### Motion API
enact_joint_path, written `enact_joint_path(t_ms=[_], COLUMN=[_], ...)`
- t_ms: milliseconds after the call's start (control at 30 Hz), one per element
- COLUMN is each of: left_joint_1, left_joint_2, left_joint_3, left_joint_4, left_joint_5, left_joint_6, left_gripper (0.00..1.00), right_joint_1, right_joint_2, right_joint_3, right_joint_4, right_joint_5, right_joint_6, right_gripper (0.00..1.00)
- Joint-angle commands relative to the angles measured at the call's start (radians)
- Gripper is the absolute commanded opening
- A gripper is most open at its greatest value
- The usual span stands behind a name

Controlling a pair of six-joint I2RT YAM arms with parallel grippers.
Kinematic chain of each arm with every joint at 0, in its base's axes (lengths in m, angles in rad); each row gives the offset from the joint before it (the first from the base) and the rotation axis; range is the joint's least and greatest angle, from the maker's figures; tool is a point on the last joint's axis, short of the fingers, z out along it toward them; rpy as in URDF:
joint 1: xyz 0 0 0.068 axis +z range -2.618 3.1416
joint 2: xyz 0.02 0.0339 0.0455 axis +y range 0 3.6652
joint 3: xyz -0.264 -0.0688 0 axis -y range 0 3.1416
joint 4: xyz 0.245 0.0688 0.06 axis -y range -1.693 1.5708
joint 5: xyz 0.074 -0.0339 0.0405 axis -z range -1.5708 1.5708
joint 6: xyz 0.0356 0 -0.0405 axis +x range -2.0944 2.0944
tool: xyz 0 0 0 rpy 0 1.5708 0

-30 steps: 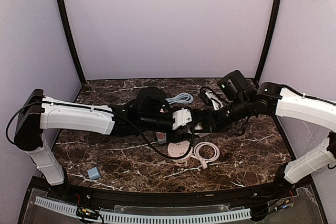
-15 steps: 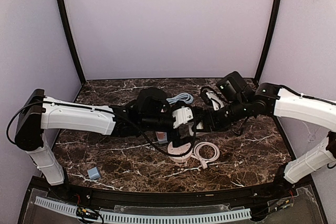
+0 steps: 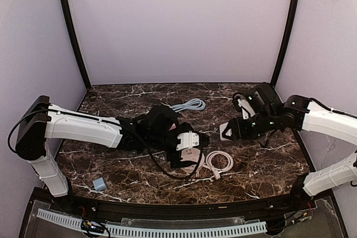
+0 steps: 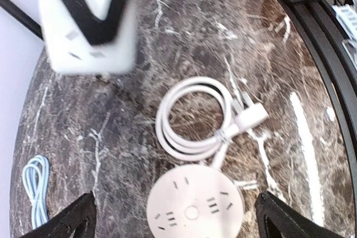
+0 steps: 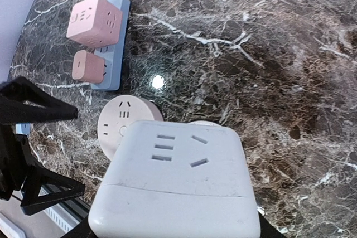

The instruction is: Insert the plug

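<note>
My left claw (image 4: 176, 209) gaping empty above round white plastic socket (image 4: 193, 213), my right claw (image 3: 229, 130) gripping white square adapter block (image 5: 174, 185)

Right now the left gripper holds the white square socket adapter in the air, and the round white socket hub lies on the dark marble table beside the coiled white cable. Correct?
Wrong arm: the right gripper holds the adapter, as the top external view shows; the left gripper is open and empty. The hub does lie on the table beside the cable.
</note>
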Motion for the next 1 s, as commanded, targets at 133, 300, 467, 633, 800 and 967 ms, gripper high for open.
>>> enact_joint_path(t_ms=[133,300,467,633,800,967], left_joint_1=[0.001,-0.001,-0.028,-0.066,-0.086,-0.089], left_joint_2=[0.032,0.158,0.255,0.347,0.453,0.535], left_joint_3=[0.081,0.233,0.316,0.422,0.549,0.653], left_joint_4=[-0.35,-0.455,-0.46,-0.506,-0.572,-0.637], left_joint_5=[0.081,0.165,0.169,0.137,0.088,0.042], left_joint_6=[0.277,0.356,0.405,0.436,0.477,0.486], left_gripper=[0.95,0.88,0.86,0.86,0.82,0.75], right_joint_1=[-0.031,-0.036,-0.039,-0.04,-0.04,-0.04], right_joint_2=[-0.098,-0.147,-0.186,-0.215,-0.24,-0.259], right_joint_3=[-0.013,-0.019,-0.02,-0.026,-0.046,-0.059], right_joint_4=[-0.018,-0.037,-0.054,-0.059,-0.06,-0.059], right_joint_5=[0.107,0.156,0.168,0.173,0.169,0.163], right_joint_6=[-0.013,-0.014,-0.014,-0.015,-0.016,-0.012], right_gripper=[0.03,0.03,0.03,0.03,0.03,0.03])
